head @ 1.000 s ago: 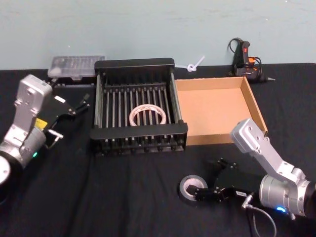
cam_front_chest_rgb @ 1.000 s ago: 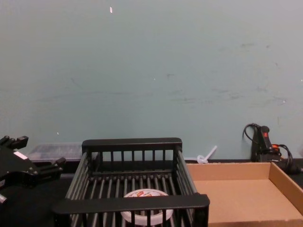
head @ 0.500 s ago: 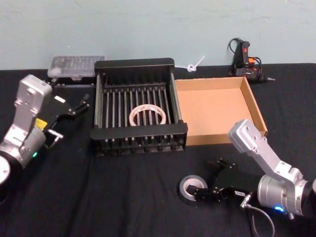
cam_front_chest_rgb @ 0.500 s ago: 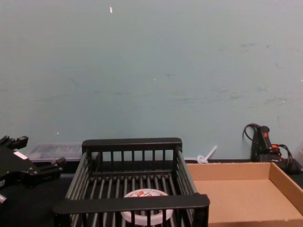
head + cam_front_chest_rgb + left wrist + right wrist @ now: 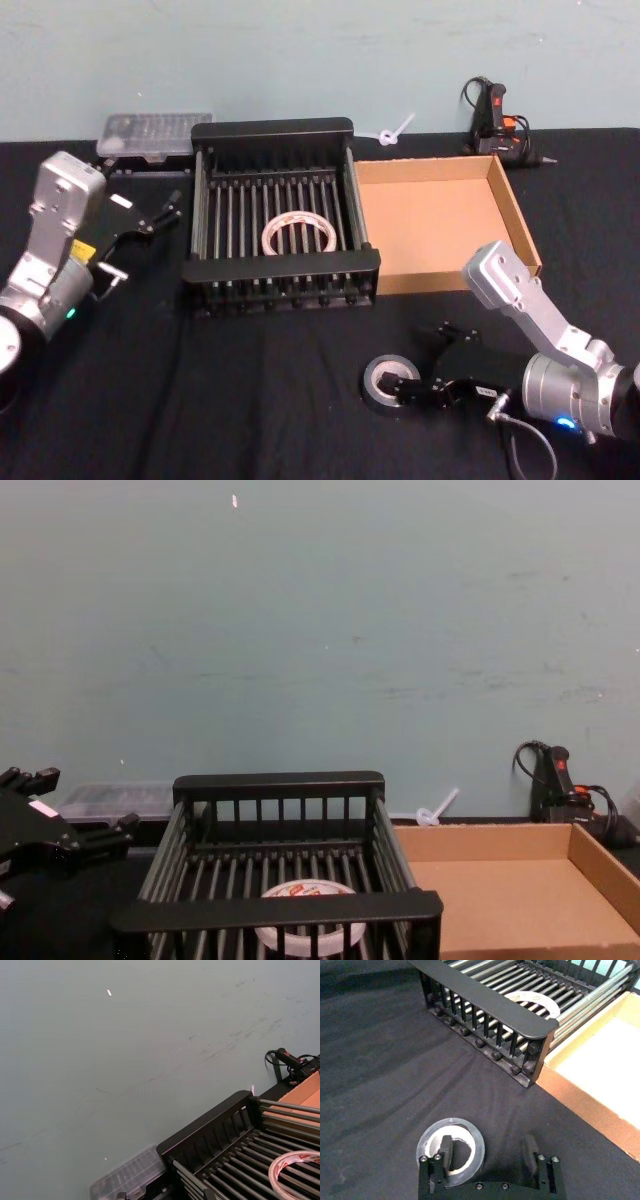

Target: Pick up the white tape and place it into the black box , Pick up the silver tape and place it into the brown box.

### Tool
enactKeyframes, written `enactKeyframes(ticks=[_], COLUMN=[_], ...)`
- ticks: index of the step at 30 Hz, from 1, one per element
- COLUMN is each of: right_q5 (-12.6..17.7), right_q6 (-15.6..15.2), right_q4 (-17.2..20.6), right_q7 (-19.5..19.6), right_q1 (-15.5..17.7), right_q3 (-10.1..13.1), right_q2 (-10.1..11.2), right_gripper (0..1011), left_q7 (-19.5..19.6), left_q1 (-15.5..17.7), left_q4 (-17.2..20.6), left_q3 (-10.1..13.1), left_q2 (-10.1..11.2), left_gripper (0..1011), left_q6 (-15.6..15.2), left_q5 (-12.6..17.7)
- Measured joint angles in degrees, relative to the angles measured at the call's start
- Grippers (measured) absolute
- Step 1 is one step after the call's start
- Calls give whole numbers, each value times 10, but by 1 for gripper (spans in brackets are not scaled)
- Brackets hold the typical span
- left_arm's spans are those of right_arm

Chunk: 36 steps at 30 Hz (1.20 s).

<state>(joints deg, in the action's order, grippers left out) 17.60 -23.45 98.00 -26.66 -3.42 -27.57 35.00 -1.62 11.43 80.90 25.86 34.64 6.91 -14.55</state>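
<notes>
So my right hand point(image 5: 487, 1152) is wide open down on the table point(image 5: 375, 1075), one finger point(image 5: 445, 1149) inside the silver tape point(image 5: 451, 1146), other finger outside its rim.

White tape point(image 5: 300, 1172) cut off by frame edge in left wrist view; lower half masked by near rim of black box point(image 5: 277, 910) in chest view. Brown box point(image 5: 520, 900) truncated at right and bottom edges in chest view. Silver tape point(image 5: 451, 1146) partly covered by one finger point(image 5: 444, 1148) of right hand point(image 5: 487, 1152); contact not determinable.
</notes>
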Motion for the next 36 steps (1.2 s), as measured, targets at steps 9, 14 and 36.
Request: enactKeyframes(ticks=[9,14,36], right_q5=[0,0,1], right_q6=[0,0,1], right_q4=[1,1,1], right_q7=[0,0,0], right_q1=[0,1,1], right_q3=[0,0,0], right_q2=[0,0,0], right_gripper=[685,543,148], left_q7=[0,0,0], left_q1=[0,0,0], left_q4=[0,0,0], left_q3=[0,0,0], left_q2=[0,0,0], left_gripper=[1001,1001,1002], left_q6=[0,0,0], left_q5=[0,0,0])
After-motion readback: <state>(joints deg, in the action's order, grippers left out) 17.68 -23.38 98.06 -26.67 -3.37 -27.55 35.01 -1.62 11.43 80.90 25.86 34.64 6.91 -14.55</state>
